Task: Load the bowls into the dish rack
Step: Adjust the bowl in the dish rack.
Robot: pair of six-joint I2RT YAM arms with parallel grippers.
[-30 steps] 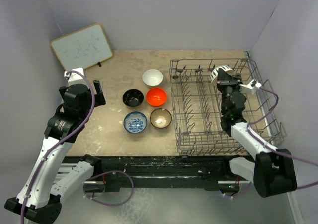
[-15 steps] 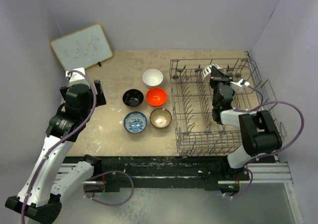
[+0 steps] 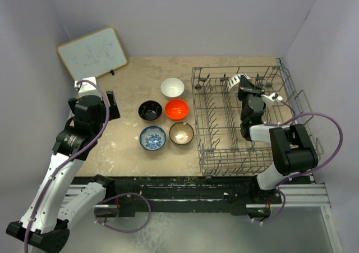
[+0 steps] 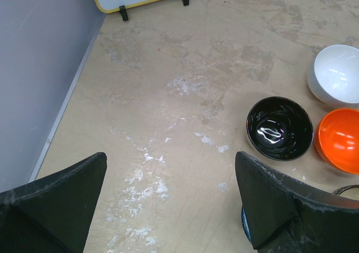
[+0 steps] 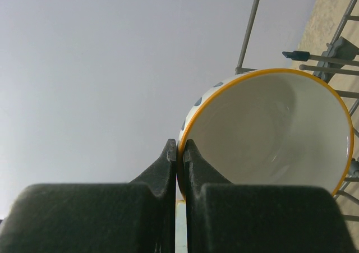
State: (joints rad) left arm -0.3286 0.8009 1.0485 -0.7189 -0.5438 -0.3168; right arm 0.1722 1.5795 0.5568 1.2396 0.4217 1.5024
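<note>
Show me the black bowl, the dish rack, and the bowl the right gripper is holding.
black bowl (image 4: 279, 128): left wrist view, on its glossy inside bottom.
dish rack (image 3: 230, 164): top external view, on its near wire wall.
held bowl (image 5: 269, 135): right wrist view, on its cream inside.

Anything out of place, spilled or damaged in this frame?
Only whitish smears on the table near the open left gripper, like scuffs or dried residue. The right gripper pinches a cream bowl by its rim over the dish rack, which looks normal.
</note>
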